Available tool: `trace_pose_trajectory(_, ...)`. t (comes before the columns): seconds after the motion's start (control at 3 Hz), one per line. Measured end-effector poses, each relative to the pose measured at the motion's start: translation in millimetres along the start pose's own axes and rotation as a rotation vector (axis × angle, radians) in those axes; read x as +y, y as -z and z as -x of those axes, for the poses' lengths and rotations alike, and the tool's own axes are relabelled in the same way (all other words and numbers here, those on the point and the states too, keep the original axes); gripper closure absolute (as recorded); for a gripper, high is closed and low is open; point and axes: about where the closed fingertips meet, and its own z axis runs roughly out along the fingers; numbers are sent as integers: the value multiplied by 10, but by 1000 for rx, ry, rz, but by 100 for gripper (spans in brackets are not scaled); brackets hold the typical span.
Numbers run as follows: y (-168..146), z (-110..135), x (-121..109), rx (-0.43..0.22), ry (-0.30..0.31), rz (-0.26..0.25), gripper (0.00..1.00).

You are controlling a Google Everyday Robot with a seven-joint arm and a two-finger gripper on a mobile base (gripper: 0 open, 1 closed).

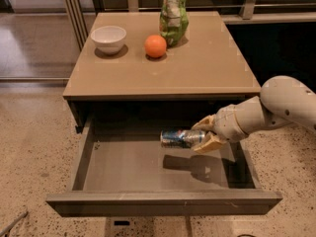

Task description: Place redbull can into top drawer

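**A:** One item in hand: redbull can (181,138), on its side, hanging in the air over the open top drawer (163,204), right of its middle. It does not touch the grey floor, and its shadow (197,164) lies on the floor below.

**B:** Holder?

**A:** Gripper (201,135), reaching in from the right side. The fingers are clamped on the can's right end, one above and one below. The can's left end sticks out free.

**B:** Other stock?

**A:** Three pieces on the table (197,78): white bowl (108,37), orange (155,46), green snack bag (173,14). All sit toward the back, well apart from the drawer. None is part of this job.

**B:** Step in hand?

**A:** By my reading, the carry is done and the placing is under way. The can is inside the drawer's outline but not yet set down.

**B:** Next move calls for?

**A:** Lower the can close to the drawer floor, then open the fingers. The can lies level, so it will likely roll once freed, and a low release keeps that small. The arm sits just under the table's front edge and near the drawer's right wall, so the exit needs care to clear both.
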Motion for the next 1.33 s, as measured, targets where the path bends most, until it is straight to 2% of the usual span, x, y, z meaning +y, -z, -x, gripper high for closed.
trace_pose_trajectory(0.33, -356, -244, -53, 8, 52, 10, 100)
trace_pose_trajectory(1.0, -926, -663, -51, -21, 39, 50, 100)
trace_pose_trajectory(1.33, -935, -666, -54, -23, 36, 53, 100)
